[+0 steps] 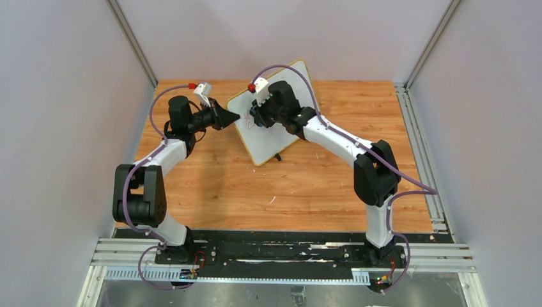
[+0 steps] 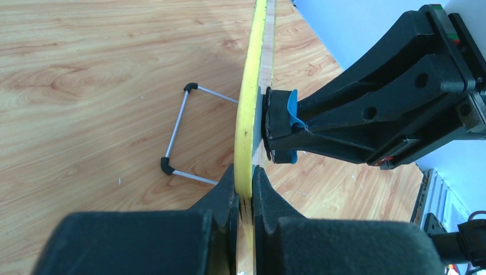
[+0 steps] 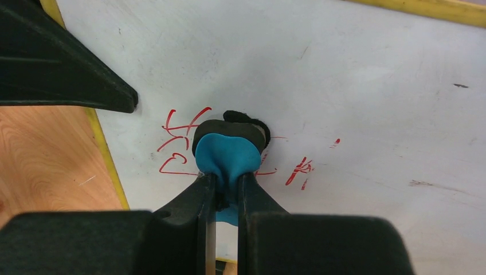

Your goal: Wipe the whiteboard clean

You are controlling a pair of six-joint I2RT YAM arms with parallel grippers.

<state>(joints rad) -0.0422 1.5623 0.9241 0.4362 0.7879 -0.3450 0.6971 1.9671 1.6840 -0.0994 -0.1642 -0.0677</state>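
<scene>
Several red marks (image 3: 175, 143) remain on the whiteboard (image 3: 344, 69), on both sides of the blue-and-black eraser (image 3: 226, 152), so I'd say the wiping is only partly done. The board stands tilted toward the back of the wooden table (image 1: 211, 185). The left gripper (image 2: 245, 177) is clenched on its yellow edge. The right gripper (image 3: 226, 186) pinches the eraser, pressing it against the written face.

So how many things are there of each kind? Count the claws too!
Whiteboard: 1
Eraser: 1
Table: 1
Claws: 2, left claw and right claw
Total: 5
</scene>
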